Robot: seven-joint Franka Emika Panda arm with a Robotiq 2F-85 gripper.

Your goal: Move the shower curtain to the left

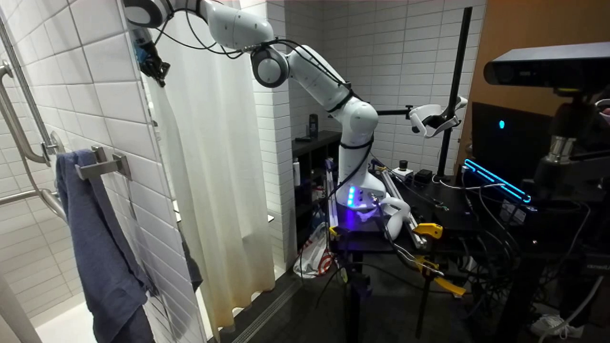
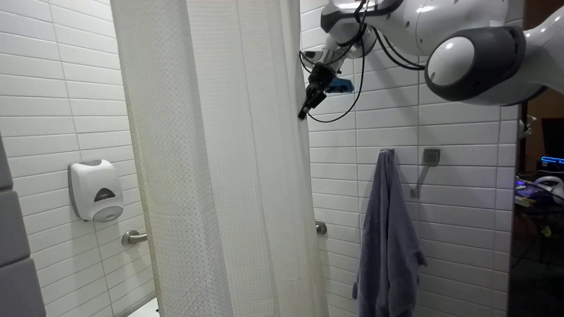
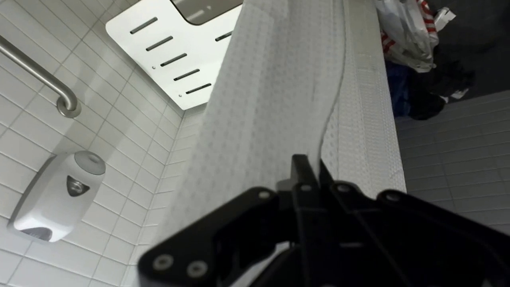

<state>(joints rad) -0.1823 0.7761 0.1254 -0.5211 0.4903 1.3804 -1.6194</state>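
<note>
Shower curtain (image 2: 220, 154): tall, white, pleated sheet. It hangs beside the gripper (image 3: 311, 163) and extends well below it; the material yellows toward the hem.

Desk (image 1: 357, 244): black top, lower than the gripper and well apart from it.

Robot arm (image 1: 319, 85): white, with dark joint covers. Its base is mounted at the desk; its links rise and reach across to the gripper.

Towel (image 2: 387, 237): blue-grey, hanging in long vertical folds. It is lower than the gripper and apart from it.

Slotted white panel (image 3: 187, 42): in the wrist view, ahead of the gripper and to its left, partly covered by the curtain.

Plastic bag (image 1: 312, 252): white with red markings, far lower than the gripper and well apart from it.

Dispenser (image 2: 90, 189): white and grey. It sits lower than the gripper, across the width of the curtain from it; in the wrist view it appears to the gripper's left.

Gripper: black, two-fingered. The fingers (image 3: 301, 167) stand nearly together, with a narrow strip of the curtain pinched between them. It cannot be told whether this strip is a free edge or a fold.
</note>
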